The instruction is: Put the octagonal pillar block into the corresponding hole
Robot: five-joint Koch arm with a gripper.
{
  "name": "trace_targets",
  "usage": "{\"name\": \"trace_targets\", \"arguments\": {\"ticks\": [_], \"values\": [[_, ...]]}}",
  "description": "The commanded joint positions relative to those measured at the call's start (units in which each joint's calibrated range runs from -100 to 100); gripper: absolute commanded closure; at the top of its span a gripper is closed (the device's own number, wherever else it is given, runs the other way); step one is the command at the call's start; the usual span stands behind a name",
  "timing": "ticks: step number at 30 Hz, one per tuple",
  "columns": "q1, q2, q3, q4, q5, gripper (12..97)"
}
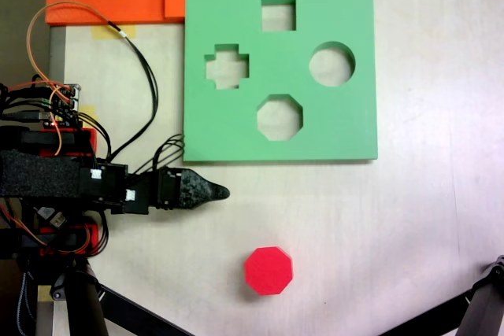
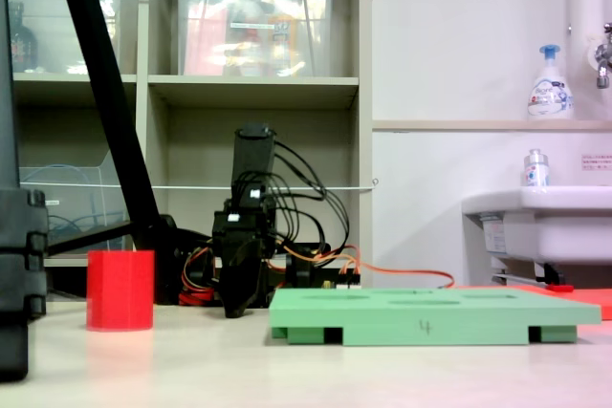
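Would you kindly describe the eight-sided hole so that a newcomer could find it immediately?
In a fixed view from above, find the square green foam board at the top of the table. It has four cutouts; the eight-sided cutout is the one nearest the board's lower edge. Its neighbours are a square, a circle and a cross, so its eight straight sides mark it out.

From above: board (image 1: 236,127) sits top-center on bench (image 1: 425,226), octagonal pillar block (image 1: 268,271) well below it, hand (image 1: 220,191) btwn them, over to left.

lab or workroom | shelving (image 2: 258,93) with bins | sink (image 2: 540,217)
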Motion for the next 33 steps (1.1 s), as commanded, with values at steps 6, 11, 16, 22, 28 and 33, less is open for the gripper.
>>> {"name": "trace_targets", "arguments": {"ticks": [6,11,16,22,28,33], "values": [[0.1,-0.4,-0.7,-6.0,-0.2,59.5],[0.1,-0.4,-0.7,-6.0,-0.2,59.5],[0.1,-0.4,-0.7,-6.0,-0.2,59.5],[0.0,-0.4,-0.7,-6.0,0.0,59.7],[-2.8,-0.4,-0.7,-1.6,21.1,57.4],[-4.5,-0.4,-0.7,2.3,32.5,60.5]]}}
